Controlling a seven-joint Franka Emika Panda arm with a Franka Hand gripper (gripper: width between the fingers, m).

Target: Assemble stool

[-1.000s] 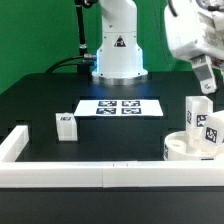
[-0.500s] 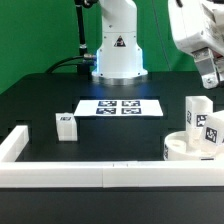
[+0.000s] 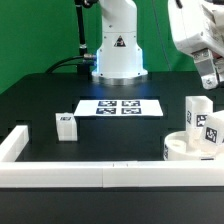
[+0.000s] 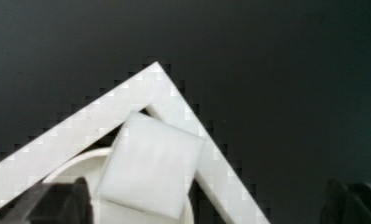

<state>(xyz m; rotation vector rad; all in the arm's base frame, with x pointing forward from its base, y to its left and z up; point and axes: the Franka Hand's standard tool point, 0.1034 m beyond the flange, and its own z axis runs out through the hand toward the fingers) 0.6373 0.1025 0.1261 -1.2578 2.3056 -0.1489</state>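
Observation:
The white round seat (image 3: 180,150) lies at the exterior view's right, in the corner of the border rails. Two white tagged legs stand at it, a taller one (image 3: 197,109) upright at the back and one (image 3: 211,131) tilted in front. The third leg (image 3: 66,124) stands alone on the table at the left. My gripper (image 3: 209,84) hangs above the seat, apart from the legs, open and empty. In the wrist view a leg (image 4: 155,160) and part of the seat (image 4: 84,172) show below the gripper (image 4: 208,208), whose dark fingertips (image 4: 57,205) stand wide apart.
The marker board (image 3: 120,107) lies at the middle back, before the robot base (image 3: 118,55). White border rails run along the front (image 3: 90,176) and left (image 3: 14,146); their corner shows in the wrist view (image 4: 155,80).
My gripper has risen a little. The parts have not moved.

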